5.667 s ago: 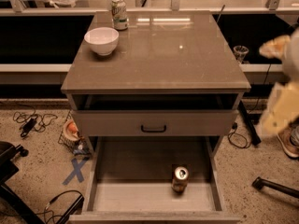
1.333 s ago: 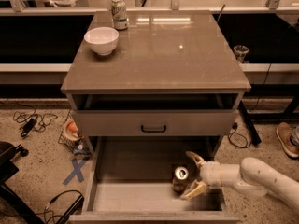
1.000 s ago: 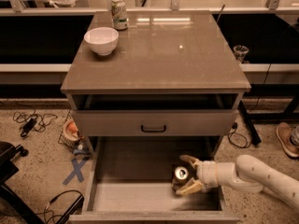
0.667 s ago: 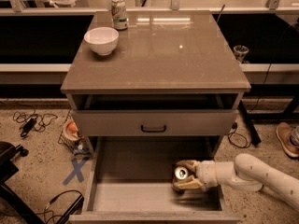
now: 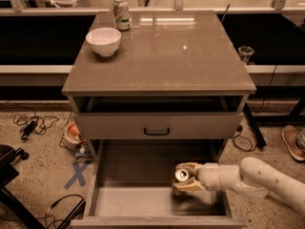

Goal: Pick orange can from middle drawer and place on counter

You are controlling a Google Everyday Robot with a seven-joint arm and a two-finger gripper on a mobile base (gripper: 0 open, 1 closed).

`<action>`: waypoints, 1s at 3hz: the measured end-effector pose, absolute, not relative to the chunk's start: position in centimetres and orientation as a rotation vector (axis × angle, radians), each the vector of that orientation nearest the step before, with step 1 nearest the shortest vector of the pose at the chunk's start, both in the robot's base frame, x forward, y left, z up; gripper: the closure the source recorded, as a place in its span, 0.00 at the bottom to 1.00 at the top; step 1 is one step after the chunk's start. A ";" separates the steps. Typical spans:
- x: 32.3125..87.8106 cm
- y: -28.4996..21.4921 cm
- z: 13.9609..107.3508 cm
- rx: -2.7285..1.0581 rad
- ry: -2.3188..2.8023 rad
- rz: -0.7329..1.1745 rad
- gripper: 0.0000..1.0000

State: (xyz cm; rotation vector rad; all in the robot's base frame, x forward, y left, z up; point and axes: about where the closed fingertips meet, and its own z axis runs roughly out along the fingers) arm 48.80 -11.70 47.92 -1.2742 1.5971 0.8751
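Note:
The orange can [image 5: 181,175] stands upright in the open middle drawer [image 5: 133,175], right of its centre, its silver top showing. My gripper [image 5: 178,178] reaches in from the right, low over the drawer floor. One finger lies behind the can and one in front of it, and both press against its sides. The white forearm [image 5: 248,178] runs off to the lower right, over the drawer's right wall. The counter [image 5: 162,46] is the glossy top of the cabinet above.
A white bowl [image 5: 103,41] and a green-and-white can [image 5: 121,13] stand at the counter's back left. A shut drawer front with a black handle [image 5: 157,131] overhangs the back of the open drawer. Cables and a blue tape cross [image 5: 76,174] lie on the floor to the left.
The arm came in from the right and down into the drawer. The open fingers moved left around the can and closed onto its sides.

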 end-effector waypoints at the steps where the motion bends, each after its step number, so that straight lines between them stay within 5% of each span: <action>1: 46.2 -8.6 56.1 -1.259 1.567 0.938 1.00; 3: 50.9 -4.9 78.3 -1.235 1.651 0.886 1.00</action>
